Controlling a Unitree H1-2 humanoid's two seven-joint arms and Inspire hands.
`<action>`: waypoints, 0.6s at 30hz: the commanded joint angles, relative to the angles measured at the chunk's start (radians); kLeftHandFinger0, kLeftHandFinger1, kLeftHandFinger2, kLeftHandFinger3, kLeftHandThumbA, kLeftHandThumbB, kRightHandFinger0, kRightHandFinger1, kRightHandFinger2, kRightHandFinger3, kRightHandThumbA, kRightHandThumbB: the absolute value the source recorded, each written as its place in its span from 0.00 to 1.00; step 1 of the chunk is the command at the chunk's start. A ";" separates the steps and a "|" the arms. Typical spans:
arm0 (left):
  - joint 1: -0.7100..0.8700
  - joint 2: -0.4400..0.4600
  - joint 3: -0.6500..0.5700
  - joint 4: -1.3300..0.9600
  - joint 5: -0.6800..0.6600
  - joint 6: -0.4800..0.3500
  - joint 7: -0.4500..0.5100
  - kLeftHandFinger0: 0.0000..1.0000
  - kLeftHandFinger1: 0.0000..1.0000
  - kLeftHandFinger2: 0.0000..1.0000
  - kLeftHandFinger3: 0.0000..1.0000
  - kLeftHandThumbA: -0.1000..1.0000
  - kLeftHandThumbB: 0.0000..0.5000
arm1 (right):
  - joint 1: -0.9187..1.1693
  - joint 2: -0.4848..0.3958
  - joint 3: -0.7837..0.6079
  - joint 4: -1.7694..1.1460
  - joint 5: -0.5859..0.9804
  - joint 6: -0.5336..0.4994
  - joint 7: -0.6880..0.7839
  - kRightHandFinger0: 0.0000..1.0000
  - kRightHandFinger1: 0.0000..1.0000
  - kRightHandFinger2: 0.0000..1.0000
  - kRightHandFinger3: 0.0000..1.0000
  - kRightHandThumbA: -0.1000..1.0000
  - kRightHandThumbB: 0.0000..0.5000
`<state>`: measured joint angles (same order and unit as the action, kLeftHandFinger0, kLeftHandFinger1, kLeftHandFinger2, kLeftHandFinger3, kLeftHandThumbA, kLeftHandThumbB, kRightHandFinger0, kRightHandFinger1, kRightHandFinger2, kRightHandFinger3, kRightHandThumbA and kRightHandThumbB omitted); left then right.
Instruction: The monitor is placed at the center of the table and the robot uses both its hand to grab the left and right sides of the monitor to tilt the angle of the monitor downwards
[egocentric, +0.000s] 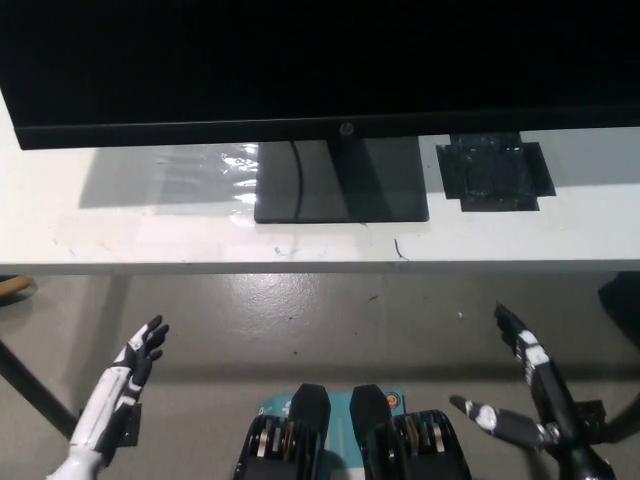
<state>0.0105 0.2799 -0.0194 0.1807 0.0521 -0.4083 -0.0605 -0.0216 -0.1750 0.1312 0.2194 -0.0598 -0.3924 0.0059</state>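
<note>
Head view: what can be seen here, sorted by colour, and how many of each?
Black: 3, the monitor, the taped patch on the table and the right hand.
White: 2, the table and the left hand.
Total: 5. Both hands hang open below the table edge, apart from the monitor.

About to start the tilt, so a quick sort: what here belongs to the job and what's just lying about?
For the job:
- monitor on its stand
- left robot hand, white, open, low over the floor
- right robot hand, black, open, also low

Lying about:
- black taped patch on the white table, right of the stand
</note>
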 joint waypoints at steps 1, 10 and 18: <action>0.057 0.032 0.014 -0.172 -0.015 -0.062 -0.020 1.00 1.00 1.00 1.00 0.96 0.80 | 0.053 -0.048 0.034 -0.174 -0.040 -0.078 -0.019 1.00 1.00 1.00 1.00 0.92 0.83; 0.127 0.052 0.078 -0.507 -0.077 -0.062 -0.022 1.00 1.00 1.00 1.00 1.00 0.84 | 0.108 -0.114 0.071 -0.475 -0.159 -0.078 -0.184 1.00 1.00 1.00 1.00 0.97 0.88; 0.010 0.092 0.270 -0.544 -0.122 -0.062 0.001 1.00 1.00 1.00 1.00 1.00 0.71 | 0.028 -0.175 -0.090 -0.526 -0.140 -0.078 -0.266 1.00 1.00 1.00 1.00 1.00 0.80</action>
<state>0.0919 0.3206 0.1796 -0.3639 0.0040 -0.4371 -0.0692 0.0599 -0.2980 0.1112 -0.2812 -0.1804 -0.4199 -0.1623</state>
